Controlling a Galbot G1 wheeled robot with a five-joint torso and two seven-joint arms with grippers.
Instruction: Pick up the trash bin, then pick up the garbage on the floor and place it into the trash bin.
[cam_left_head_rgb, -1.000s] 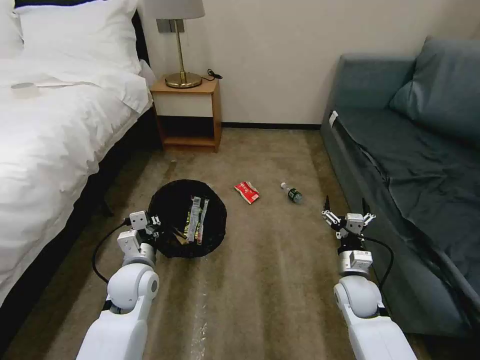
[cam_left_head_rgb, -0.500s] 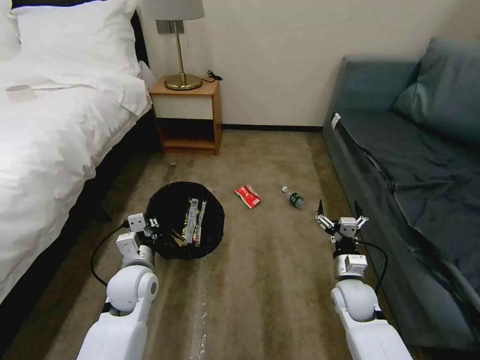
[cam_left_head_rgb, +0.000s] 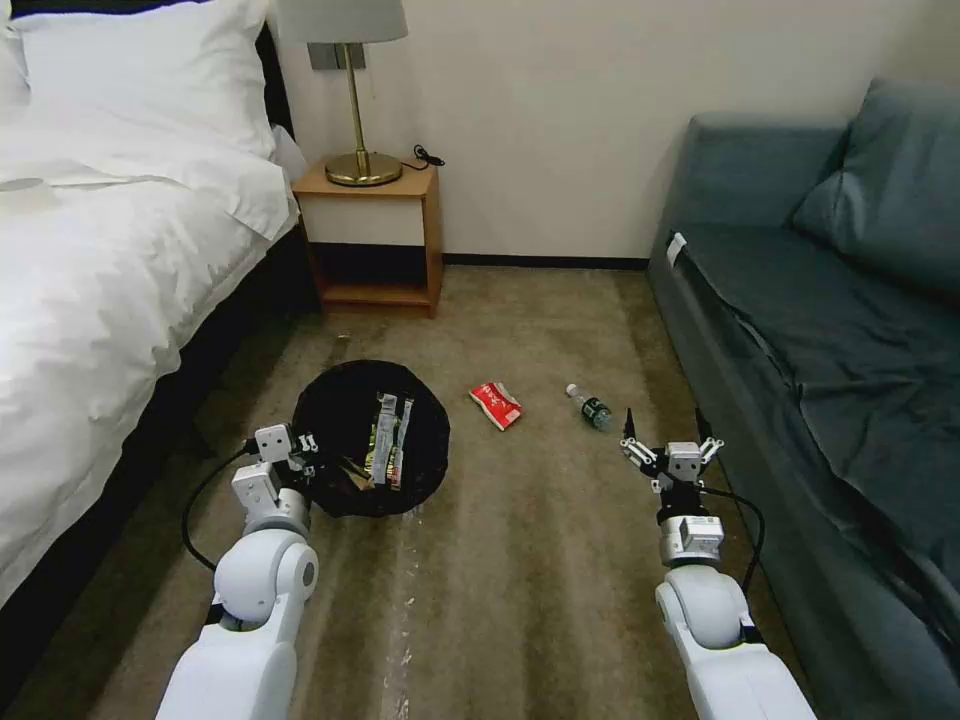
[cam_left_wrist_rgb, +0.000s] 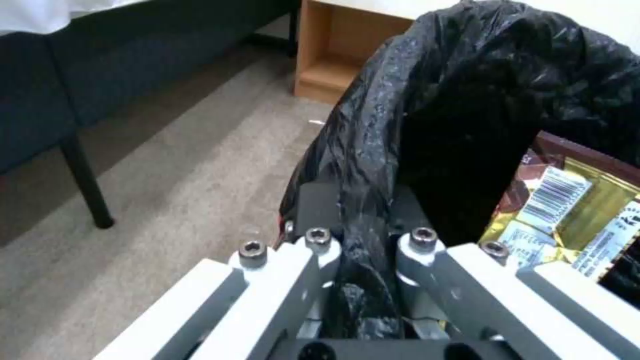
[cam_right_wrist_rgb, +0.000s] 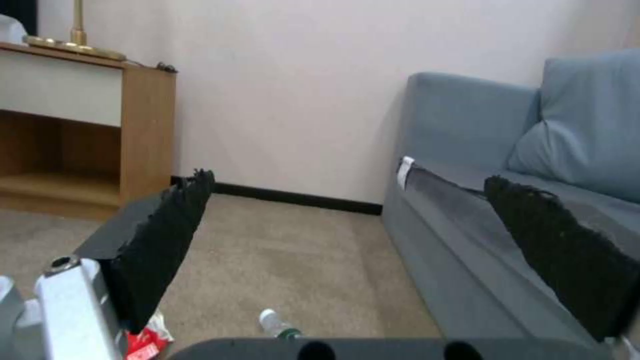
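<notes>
Black-lined trash bin (cam_left_head_rgb: 372, 440) gripped; bottle (cam_left_head_rgb: 590, 407) loose.

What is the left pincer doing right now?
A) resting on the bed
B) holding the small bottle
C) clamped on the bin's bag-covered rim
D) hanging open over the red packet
C: the left wrist view shows the left pincer shut on the black-bagged rim of the trash bin, while the red packet and bottle lie loose on the carpet near the open right pincer.
</notes>
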